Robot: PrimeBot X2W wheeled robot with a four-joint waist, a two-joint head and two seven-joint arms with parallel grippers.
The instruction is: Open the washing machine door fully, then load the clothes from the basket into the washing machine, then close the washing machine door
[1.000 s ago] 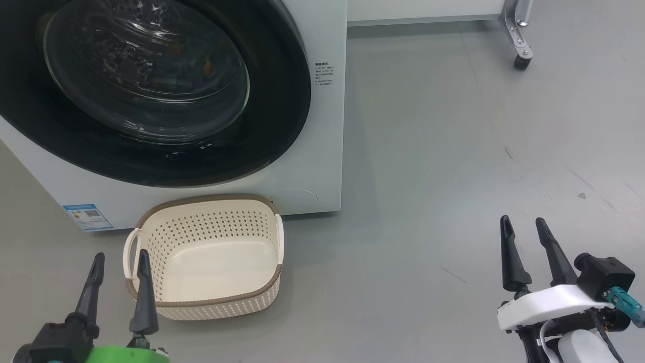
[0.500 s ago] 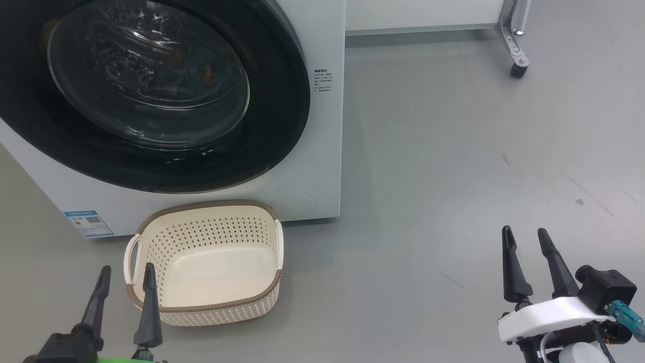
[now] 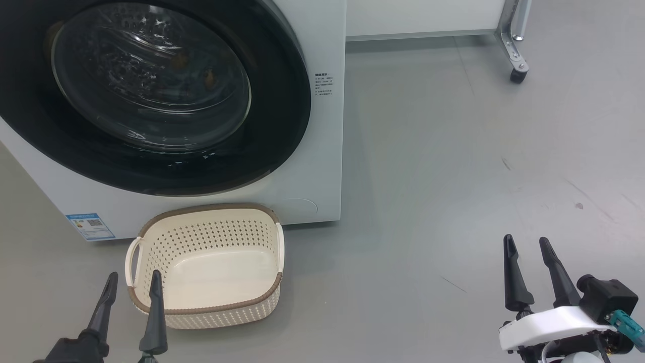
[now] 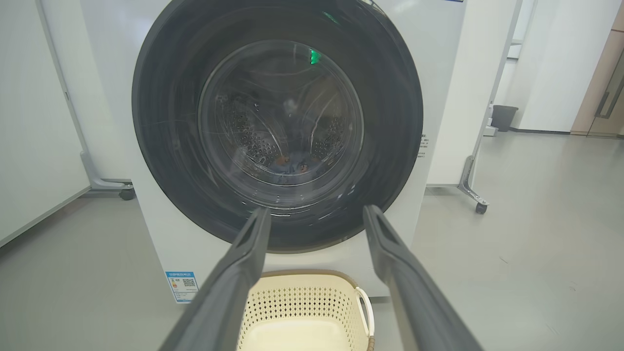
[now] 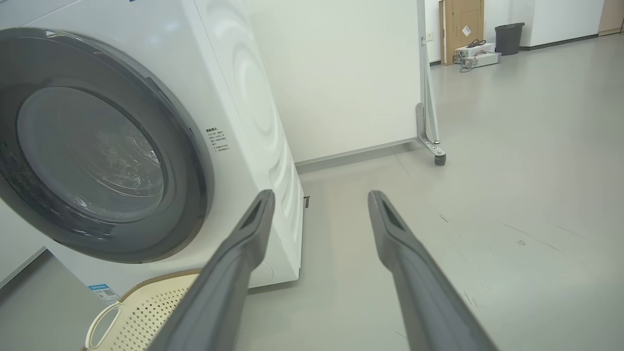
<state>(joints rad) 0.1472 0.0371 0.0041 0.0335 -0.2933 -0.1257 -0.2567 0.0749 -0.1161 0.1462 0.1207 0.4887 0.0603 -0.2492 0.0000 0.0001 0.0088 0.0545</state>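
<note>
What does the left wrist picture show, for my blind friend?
A big white front-loading washing machine stands ahead, its round black-rimmed glass door shut. A cream perforated plastic basket sits below, between the left tool's open dark fingers.

The head view has been nudged; left gripper (image 3: 134,274) and right gripper (image 3: 526,238) are holding still.

Blue label (image 3: 89,226), perhaps QR-coded, and tiny illegible print (image 3: 323,84) on the washing machine (image 3: 325,161) front
</note>
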